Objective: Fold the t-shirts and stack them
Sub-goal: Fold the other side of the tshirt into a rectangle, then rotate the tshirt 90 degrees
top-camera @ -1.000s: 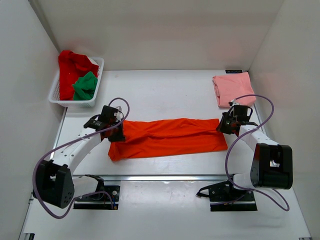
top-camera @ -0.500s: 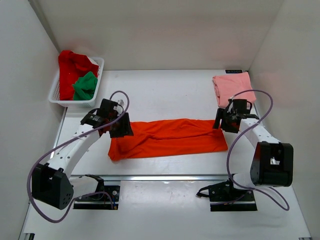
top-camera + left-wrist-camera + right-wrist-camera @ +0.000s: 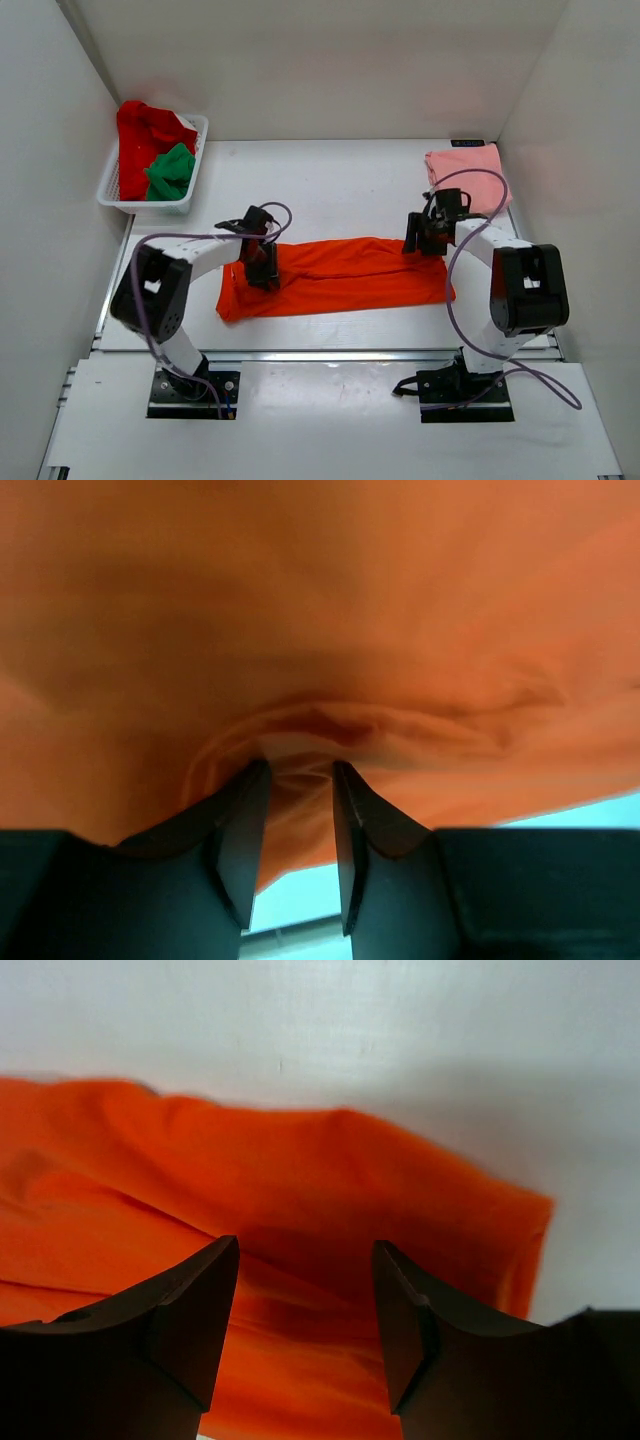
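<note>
One white slotted plastic basket point(image 3: 150, 206), rectangular, standing at the far left corner of the flat white table point(image 3: 330, 190), close to the left wall. One small flat black object point(image 3: 466, 143) at the table's far right edge, too small to identify. One silver metal rail point(image 3: 330, 352) along the near edge. Plain white wall panels point(image 3: 320, 70) on three sides.

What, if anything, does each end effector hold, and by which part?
Left end effector: a ruck near the left end of the bright orange cloth t-shirt sits between its fingers; grip cannot be told. Right end effector: open, empty.
</note>
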Controlling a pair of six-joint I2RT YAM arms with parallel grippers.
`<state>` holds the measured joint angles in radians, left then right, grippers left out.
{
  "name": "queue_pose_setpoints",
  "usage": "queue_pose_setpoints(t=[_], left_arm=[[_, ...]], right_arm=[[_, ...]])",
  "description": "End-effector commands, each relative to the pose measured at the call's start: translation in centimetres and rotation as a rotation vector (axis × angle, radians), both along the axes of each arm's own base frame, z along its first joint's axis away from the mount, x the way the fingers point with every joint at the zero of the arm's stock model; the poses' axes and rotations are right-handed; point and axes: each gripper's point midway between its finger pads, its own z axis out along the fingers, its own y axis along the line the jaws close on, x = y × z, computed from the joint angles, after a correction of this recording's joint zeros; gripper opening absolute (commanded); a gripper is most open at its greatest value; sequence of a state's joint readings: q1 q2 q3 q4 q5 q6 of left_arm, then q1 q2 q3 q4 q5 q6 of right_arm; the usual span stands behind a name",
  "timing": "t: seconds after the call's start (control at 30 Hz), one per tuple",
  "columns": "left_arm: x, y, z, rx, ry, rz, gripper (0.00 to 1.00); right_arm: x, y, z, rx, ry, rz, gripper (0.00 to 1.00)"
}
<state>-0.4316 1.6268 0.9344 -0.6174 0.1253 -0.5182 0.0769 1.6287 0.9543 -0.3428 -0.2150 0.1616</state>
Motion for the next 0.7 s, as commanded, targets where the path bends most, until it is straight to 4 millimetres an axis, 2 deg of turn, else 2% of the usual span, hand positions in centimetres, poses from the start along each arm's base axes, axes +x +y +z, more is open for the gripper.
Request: queue_pose_setpoints(t=[0.0,0.07,0.1,0.13,0.17,0.2,0.23,0.27,0.3,0.33,0.37,0.4,0.43,0.47,0.5,0.53,0.6,0.67], left_arm=[[2.8,-1.1,-0.1,0.001,-0.039,0.017,0.43],[5.1,-1.2,-0.5,0.033,-0.044,0.021,0.43],[7.0,-1.9,0.6,0.023,-0.083,0.018,0.42],[8.5,-2.1,0.5,0.028,-0.076,0.02,0.42],[8.9,-1.9,-0.6,0.051,-0.039,0.023,0.41],[11.0,-2.8,-0.9,0.047,-0.049,0.008,0.41],[13.2,-3.6,0.8,0.042,-0.085,-0.001,0.4],[13.6,-3.3,-0.8,0.075,-0.036,-0.003,0.4],[15.5,-4.2,-0.5,0.089,-0.045,-0.025,0.4],[18.4,-5.2,-0.4,0.091,-0.079,-0.041,0.4],[18.9,-5.0,-0.4,0.111,-0.054,-0.04,0.4],[21.2,-5.8,0.1,0.111,-0.071,-0.047,0.4],[23.7,-6.5,0.3,0.094,-0.094,-0.042,0.4],[26.5,-7.9,1.1,0.032,-0.162,-0.043,0.4],[27.2,-8.1,1.0,-0.013,-0.158,-0.038,0.41],[28.3,-7.8,0.6,-0.044,-0.169,-0.014,0.39],[28.8,-7.7,-0.9,-0.095,-0.164,-0.018,0.39],[27.7,-6.7,-3.0,-0.062,-0.147,-0.03,0.4]], right_arm=[[-2.2,1.3,-1.1,0.029,0.076,-0.008,0.53],[-4.0,2.1,-1.2,0.042,0.106,-0.01,0.53],[-5.3,2.6,-1.4,0.051,0.127,-0.012,0.52],[-6.7,3.3,-1.8,0.064,0.15,-0.005,0.51],[-7.9,4.2,-2.1,0.083,0.17,-0.003,0.51],[-8.3,4.7,-1.9,0.097,0.163,0.011,0.51],[-9.5,5.7,-2.0,0.111,0.176,0.022,0.5],[-10.6,6.7,-2.2,0.125,0.19,0.032,0.49],[-11.9,7.8,-2.3,0.146,0.202,0.038,0.48],[-12.0,8.5,-1.9,0.161,0.182,0.047,0.47],[-13.0,10.0,-1.9,0.194,0.186,0.049,0.47],[-13.9,10.4,-2.1,0.207,0.183,0.051,0.43],[-14.3,12.3,-1.3,0.264,0.16,0.059,0.41],[-15.0,13.6,-1.2,0.298,0.151,0.05,0.4],[-15.6,15.0,-1.1,0.338,0.136,0.064,0.4],[-15.6,15.2,-1.3,0.332,0.119,0.053,0.4],[-15.9,17.1,-1.3,0.377,0.095,0.075,0.41],[-16.1,18.3,-2.0,0.376,0.12,0.116,0.42]])
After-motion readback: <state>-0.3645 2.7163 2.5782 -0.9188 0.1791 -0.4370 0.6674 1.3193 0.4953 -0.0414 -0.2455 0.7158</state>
